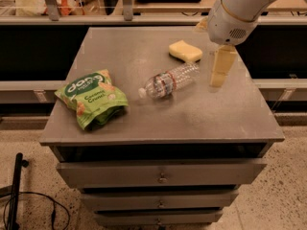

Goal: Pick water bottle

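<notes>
Arm comes in from top right, wrist bent so the gripper slants down over the right side of the table. It's wide open, not clenched tbh. The water bottle lies on its side mid-table just left of it, not touching, cap twd the chips bag.

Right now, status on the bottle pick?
Gripper over the table's right side, apart from the water bottle. Bottle on its side mid-table, cap toward the green snack bag. Yellow sponge close behind it; nothing between gripper and bottle.
</notes>
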Tool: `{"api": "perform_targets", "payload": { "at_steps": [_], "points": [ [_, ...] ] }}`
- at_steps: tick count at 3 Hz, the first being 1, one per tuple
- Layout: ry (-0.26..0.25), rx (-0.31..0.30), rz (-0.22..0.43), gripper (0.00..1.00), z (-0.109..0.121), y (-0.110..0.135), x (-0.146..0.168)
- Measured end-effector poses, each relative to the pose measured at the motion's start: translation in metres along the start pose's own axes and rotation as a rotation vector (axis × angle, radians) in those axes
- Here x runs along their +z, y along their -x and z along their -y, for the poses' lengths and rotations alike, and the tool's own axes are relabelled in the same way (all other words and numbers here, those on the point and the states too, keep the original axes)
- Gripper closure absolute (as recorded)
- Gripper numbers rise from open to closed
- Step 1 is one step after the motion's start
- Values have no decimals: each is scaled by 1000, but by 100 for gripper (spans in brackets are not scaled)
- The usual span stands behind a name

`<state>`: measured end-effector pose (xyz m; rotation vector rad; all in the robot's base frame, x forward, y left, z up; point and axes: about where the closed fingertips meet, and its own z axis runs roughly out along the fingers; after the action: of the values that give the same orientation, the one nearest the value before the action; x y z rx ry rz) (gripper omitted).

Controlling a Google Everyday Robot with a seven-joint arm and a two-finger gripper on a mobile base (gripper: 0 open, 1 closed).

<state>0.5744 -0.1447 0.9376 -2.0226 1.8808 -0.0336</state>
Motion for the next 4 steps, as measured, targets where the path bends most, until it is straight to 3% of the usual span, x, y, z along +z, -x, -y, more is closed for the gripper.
{"api": "perform_targets", "payload": {
  "at_steps": [3, 4],
  "points": [
    [103, -102, -1, 0, 43, 18, 59],
    [148, -112, 9, 0, 49, 19, 83]
  ]
}}
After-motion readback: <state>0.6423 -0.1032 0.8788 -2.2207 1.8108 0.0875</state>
